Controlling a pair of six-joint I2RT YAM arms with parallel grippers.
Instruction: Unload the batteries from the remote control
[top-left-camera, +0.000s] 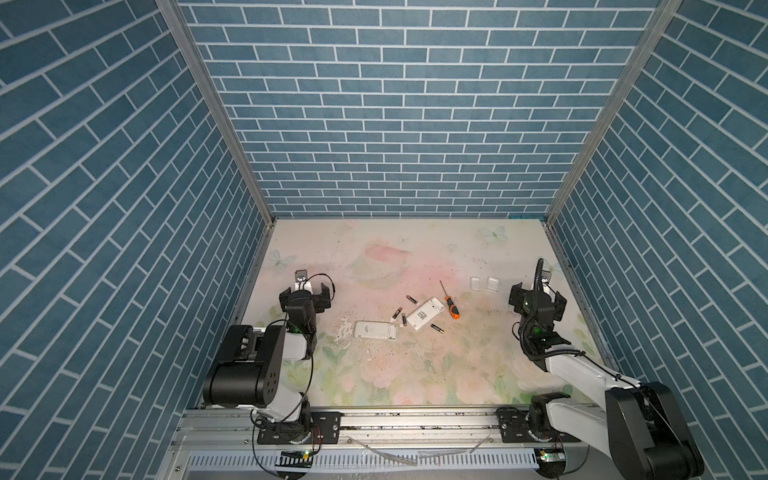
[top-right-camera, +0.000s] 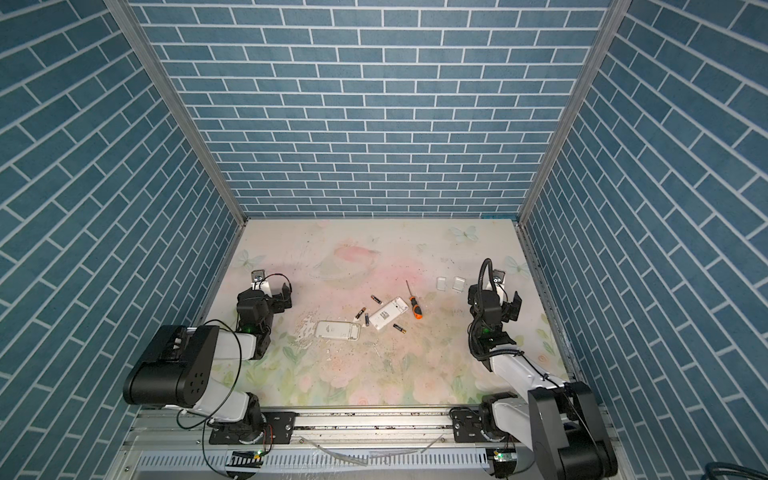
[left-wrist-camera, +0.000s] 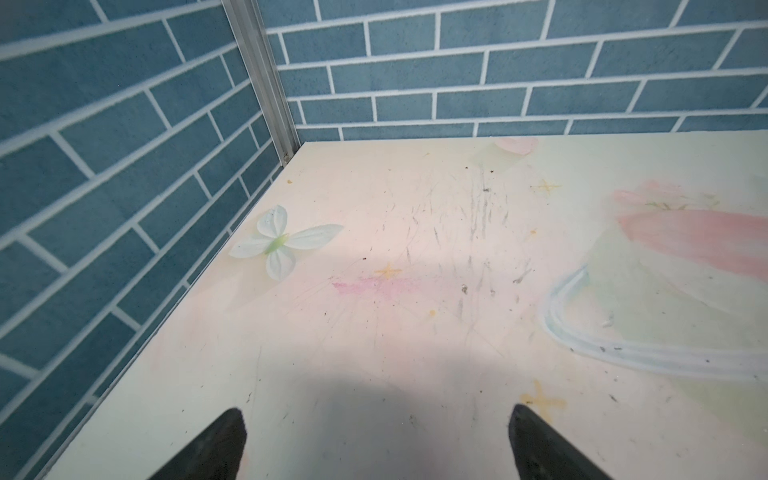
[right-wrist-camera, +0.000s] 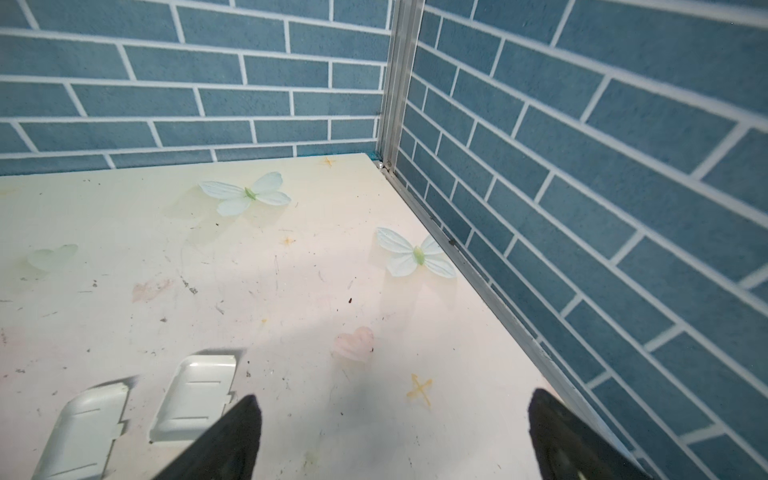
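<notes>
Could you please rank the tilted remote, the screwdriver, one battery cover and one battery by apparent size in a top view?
Largest first:
tilted remote
screwdriver, similar in length but slimmer
battery cover
battery

Four batteries (top-left-camera: 411, 299), two remotes (top-left-camera: 424, 313), two covers (top-left-camera: 475, 283), one screwdriver (top-left-camera: 451, 305).
</notes>
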